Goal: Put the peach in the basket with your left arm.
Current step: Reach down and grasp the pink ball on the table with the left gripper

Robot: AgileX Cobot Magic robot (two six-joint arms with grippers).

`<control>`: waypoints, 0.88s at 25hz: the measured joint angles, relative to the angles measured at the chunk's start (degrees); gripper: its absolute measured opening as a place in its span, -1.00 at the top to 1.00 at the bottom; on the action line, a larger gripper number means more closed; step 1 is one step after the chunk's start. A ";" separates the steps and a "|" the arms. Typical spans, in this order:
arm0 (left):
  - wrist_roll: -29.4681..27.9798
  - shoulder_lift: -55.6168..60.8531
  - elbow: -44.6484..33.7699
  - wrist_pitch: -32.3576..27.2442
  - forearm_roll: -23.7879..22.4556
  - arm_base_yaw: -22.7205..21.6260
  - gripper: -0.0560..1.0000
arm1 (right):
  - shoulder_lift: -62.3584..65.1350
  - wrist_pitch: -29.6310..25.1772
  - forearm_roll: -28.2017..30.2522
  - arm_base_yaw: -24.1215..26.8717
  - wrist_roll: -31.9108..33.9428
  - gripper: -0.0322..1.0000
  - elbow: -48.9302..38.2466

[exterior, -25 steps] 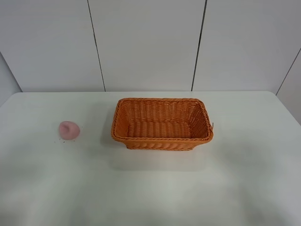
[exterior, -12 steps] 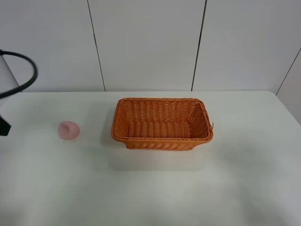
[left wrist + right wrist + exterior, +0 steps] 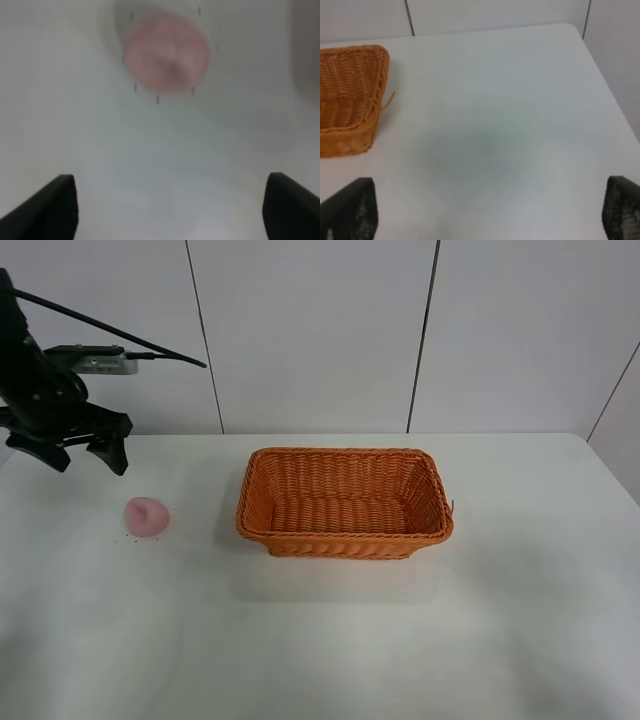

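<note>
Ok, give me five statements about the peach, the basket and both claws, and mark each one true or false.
1. The peach lies on the table, outside the basket. True.
2. The left claw is shut on the peach. False: it is open and hangs apart from the peach, holding nothing.
3. Nothing lies inside the basket. True.
4. In the high view the peach sits to the right of the basket. False: it sits to the left of it.
5. The right claw is open, with only bare table between its fingers. True.
</note>
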State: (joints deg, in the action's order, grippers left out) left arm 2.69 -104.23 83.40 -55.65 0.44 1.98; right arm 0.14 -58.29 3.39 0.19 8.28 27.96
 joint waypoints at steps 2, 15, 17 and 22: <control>0.05 -5.09 4.22 0.07 0.53 0.00 -0.72 | 0.00 0.00 0.00 0.00 0.00 -0.41 0.00; 0.91 -23.50 10.13 4.10 1.81 -0.07 -0.72 | 0.00 0.00 0.00 0.00 0.00 -0.41 0.00; 0.97 -24.36 10.13 5.22 1.81 -0.07 -0.72 | 0.00 0.00 0.00 0.00 0.00 -0.41 0.00; 1.08 -25.85 10.13 6.83 1.81 -0.07 -0.72 | 0.00 0.00 0.00 0.00 0.00 -0.41 0.00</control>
State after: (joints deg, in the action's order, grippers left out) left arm 3.77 -130.09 93.54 -48.82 2.25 1.91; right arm 0.14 -58.29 3.39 0.19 8.28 27.96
